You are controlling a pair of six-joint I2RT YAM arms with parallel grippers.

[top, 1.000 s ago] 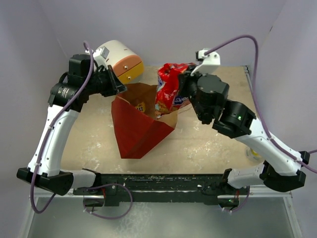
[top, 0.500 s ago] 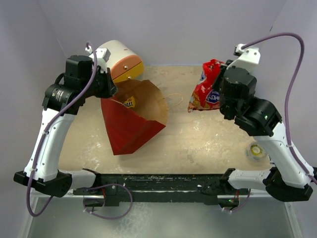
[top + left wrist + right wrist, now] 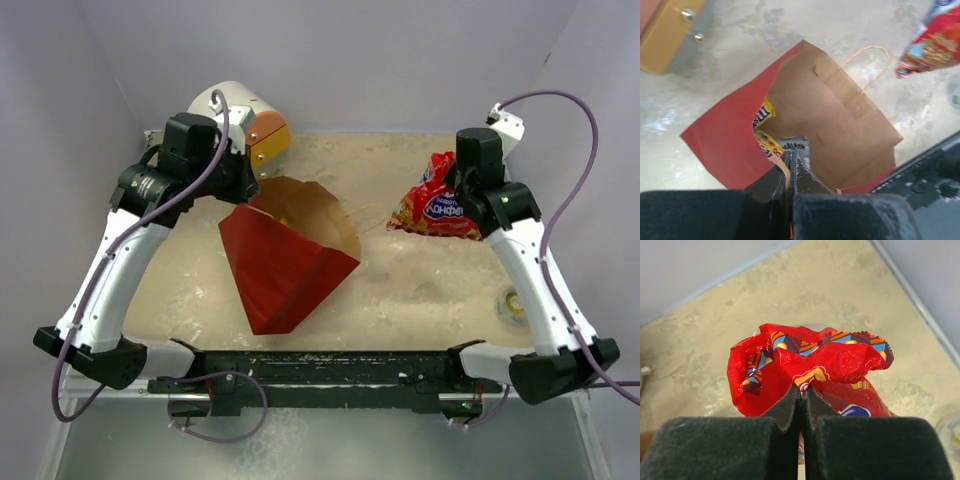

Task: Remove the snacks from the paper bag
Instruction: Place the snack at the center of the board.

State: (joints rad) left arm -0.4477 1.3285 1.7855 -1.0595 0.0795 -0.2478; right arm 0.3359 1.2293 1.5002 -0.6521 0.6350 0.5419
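Note:
The paper bag (image 3: 285,265), red outside and brown inside, lies tilted on the table with its mouth up; it also shows in the left wrist view (image 3: 840,125). My left gripper (image 3: 790,157) is shut on its near twisted handle at the rim. A yellow packet (image 3: 762,114) and a pale packet (image 3: 795,145) lie inside. My right gripper (image 3: 801,390) is shut on the crumpled top of the big red bag with the blue-white logo (image 3: 438,203), which hangs low over the table's right side, clear of the paper bag; it fills the right wrist view (image 3: 810,365).
A white cylindrical drawer unit with orange and yellow fronts (image 3: 250,125) stands at the back left, close to my left gripper. A small round tape roll (image 3: 514,303) lies near the right edge. The bag's far handle (image 3: 867,67) sticks out from the rim, above the table.
My right gripper carried the big red bag out of the paper bag, rightward, then lowered it toward the table. The paper bag shifted as my left gripper held its handle.

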